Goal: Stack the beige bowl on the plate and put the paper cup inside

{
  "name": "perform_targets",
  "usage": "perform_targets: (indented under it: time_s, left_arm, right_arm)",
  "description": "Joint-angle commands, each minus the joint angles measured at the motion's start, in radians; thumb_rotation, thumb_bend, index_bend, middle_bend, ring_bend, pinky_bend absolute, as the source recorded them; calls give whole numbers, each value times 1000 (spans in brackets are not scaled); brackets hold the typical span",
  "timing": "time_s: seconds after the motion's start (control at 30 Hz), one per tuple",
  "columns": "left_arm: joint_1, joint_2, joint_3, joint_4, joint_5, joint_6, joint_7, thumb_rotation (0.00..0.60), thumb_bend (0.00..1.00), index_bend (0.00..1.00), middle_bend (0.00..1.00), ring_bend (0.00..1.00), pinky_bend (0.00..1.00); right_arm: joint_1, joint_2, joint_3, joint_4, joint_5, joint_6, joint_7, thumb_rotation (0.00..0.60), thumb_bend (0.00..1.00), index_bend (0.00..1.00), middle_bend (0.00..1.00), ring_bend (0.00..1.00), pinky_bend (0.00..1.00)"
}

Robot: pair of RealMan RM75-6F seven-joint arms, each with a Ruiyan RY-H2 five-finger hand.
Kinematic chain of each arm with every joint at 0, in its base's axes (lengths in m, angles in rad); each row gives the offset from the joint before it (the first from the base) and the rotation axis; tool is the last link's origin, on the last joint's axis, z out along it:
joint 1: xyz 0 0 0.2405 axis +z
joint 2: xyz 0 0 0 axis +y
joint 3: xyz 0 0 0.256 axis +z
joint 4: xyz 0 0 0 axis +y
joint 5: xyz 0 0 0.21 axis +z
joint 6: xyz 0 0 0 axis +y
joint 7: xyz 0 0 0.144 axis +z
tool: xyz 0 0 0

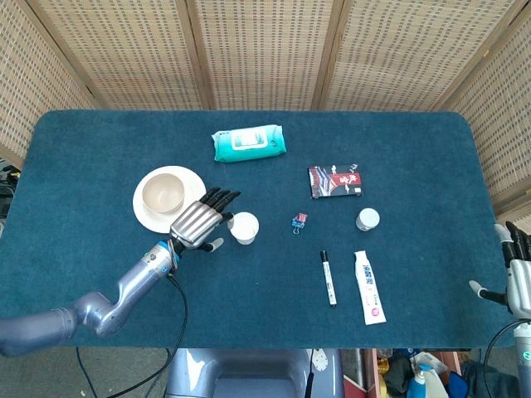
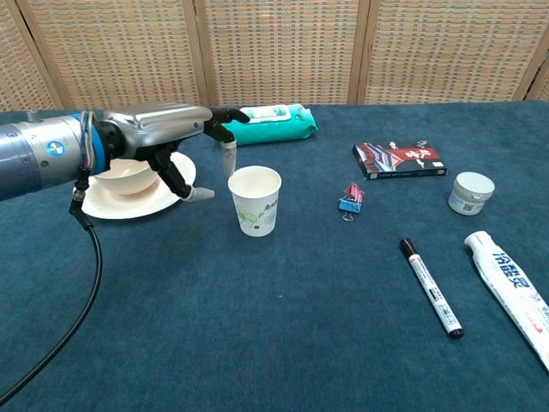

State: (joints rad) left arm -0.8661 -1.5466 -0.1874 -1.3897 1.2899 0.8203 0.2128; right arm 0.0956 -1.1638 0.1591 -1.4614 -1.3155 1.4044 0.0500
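The beige bowl [image 1: 163,192] [image 2: 125,174] sits upright on the cream plate [image 1: 146,214] [image 2: 110,202] at the table's left. A white paper cup [image 1: 244,227] [image 2: 255,201] stands upright on the blue cloth just right of the plate. My left hand [image 1: 199,222] [image 2: 167,130] hovers between plate and cup, fingers spread and pointing toward the cup, holding nothing; its fingertips are close beside the cup's rim. My right hand [image 1: 518,271] shows only at the lower right edge of the head view, fingers apart and empty.
A teal wipes pack [image 1: 248,143] lies at the back. A dark card box [image 1: 335,180], a small clip [image 1: 299,221], a white jar [image 1: 367,219], a marker [image 1: 328,278] and a tube [image 1: 370,287] lie to the right of the cup.
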Motion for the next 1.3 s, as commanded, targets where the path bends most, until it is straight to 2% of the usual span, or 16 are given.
perform_targets:
  time_s: [0.03,0.27,0.53,0.83,1.13,1.3]
  left_arm:
    - [-19,-44,-10,43,-23,-8,-3,600,317,453,0,0,0]
    - [-46,-95,-11,97,-47,-27,8,600,336,457,0,0,0]
    - [-74,-136,-17,137,-73,-44,21,600,436,558,0,0,0]
    - [-78,-134,-22,137,-85,-28,25,600,442,608,0,0,0]
    - [-64,-18,-79,57,-98,23,-8,600,447,608,0,0,0]
    - [6,151,-99,-14,-150,41,-63,600,457,608,0,0,0]
  right_arm:
    - [0,0,0,0,1,-1,1,600,0,11,0,0,0]
    - [3,0,5,7,13,-13,9,600,0,11,0,0,0]
    - [7,-1,8,22,26,-32,24,600,0,11,0,0,0]
    - [10,-2,9,31,32,-42,34,600,0,11,0,0,0]
    - [10,-3,6,31,28,-43,34,600,0,11,0,0,0]
    - [10,-2,4,23,22,-39,30,600,0,11,0,0,0]
